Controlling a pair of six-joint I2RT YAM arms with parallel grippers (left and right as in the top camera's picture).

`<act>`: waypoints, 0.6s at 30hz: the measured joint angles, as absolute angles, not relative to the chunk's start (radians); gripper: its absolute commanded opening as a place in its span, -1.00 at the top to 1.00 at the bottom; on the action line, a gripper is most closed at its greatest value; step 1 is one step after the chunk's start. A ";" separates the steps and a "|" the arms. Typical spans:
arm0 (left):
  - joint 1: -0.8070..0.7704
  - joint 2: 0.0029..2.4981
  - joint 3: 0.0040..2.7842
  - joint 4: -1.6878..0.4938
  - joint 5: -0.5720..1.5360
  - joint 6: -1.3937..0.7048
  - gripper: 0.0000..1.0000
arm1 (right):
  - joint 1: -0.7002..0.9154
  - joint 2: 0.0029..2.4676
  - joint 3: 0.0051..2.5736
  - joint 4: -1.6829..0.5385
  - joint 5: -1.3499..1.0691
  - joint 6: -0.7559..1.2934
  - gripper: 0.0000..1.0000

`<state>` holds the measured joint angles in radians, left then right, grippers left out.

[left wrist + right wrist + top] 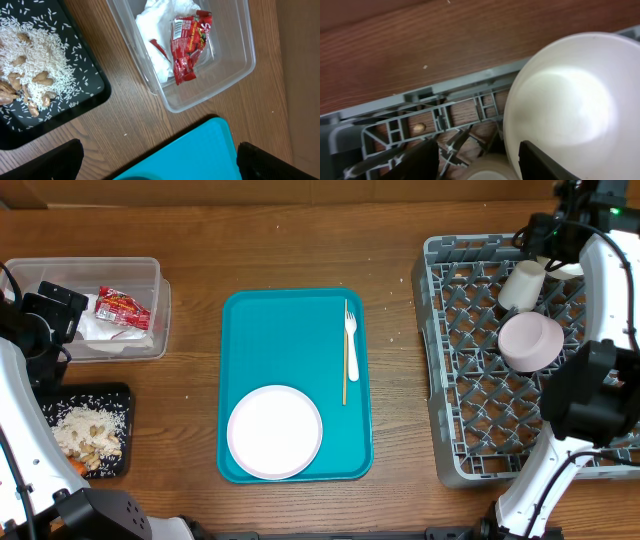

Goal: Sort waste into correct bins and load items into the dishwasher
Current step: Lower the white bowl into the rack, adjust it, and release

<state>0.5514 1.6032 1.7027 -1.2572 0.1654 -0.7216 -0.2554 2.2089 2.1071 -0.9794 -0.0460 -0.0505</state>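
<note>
Now the right gripper (479, 152) stands half open and empty, just beside the white round bowl (570, 95) sitting near the edge of the grey plastic pegged dish rack (390, 131). On retreat, a finger could snag the rim and tip the bowl out.

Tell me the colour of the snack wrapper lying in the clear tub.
The snack wrapper is red with white lettering; the left wrist view shows it best.

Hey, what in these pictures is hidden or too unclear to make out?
Second bowl: overhead, mostly behind the right arm.
Carrot: overhead, only an orange sliver beside the left arm.
Red wrapper: left wrist, print too crumpled to read.
</note>
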 measured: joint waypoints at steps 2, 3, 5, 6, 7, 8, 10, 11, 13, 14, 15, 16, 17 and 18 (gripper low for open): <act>0.551 1.604 1.703 -1.257 0.165 -0.722 -1.00 | -0.252 2.217 2.107 -0.978 -0.017 -0.053 -0.09; 0.551 1.603 1.703 -1.257 0.165 -0.722 -1.00 | -0.252 2.219 2.107 -0.974 0.005 -0.054 -0.08; 0.551 1.604 1.703 -1.257 0.165 -0.722 -1.00 | -0.252 2.219 2.107 -0.971 0.026 -0.053 0.10; 0.551 1.603 1.703 -1.257 0.165 -0.722 -1.00 | -0.251 2.219 2.107 -0.970 0.037 -0.052 0.22; 0.551 1.604 1.703 -1.257 0.165 -0.722 -1.00 | -0.252 2.220 2.107 -0.970 0.041 -0.054 0.28; 0.551 1.603 1.703 -1.257 0.165 -0.722 -1.00 | -0.252 2.221 2.107 -0.969 0.046 -0.057 0.50; 0.551 1.604 1.703 -1.257 0.165 -0.722 -1.00 | -0.252 2.223 2.107 -0.970 0.054 -0.053 0.65; 0.551 1.604 1.703 -1.257 0.165 -0.722 -1.00 | -0.252 2.225 2.107 -0.969 0.057 -0.052 0.71; 0.551 1.603 1.703 -1.257 0.165 -0.722 -1.00 | -0.252 2.228 2.107 -0.971 0.059 -0.044 0.77; 0.551 1.603 1.703 -1.257 0.165 -0.722 -1.00 | -0.252 2.231 2.107 -0.973 0.060 -0.044 0.80; 0.551 1.603 1.703 -1.257 0.165 -0.722 -1.00 | -0.252 2.232 2.107 -0.973 0.060 -0.041 0.85; 0.551 1.603 1.703 -1.257 0.165 -0.722 -1.00 | -0.252 2.233 2.107 -0.974 0.060 -0.041 0.93; 0.551 1.604 1.703 -1.257 0.165 -0.722 -1.00 | -0.252 2.234 2.107 -0.973 0.059 -0.038 0.93; 0.551 1.603 1.703 -1.257 0.165 -0.722 -1.00 | -0.251 2.234 2.107 -0.971 0.060 -0.037 0.93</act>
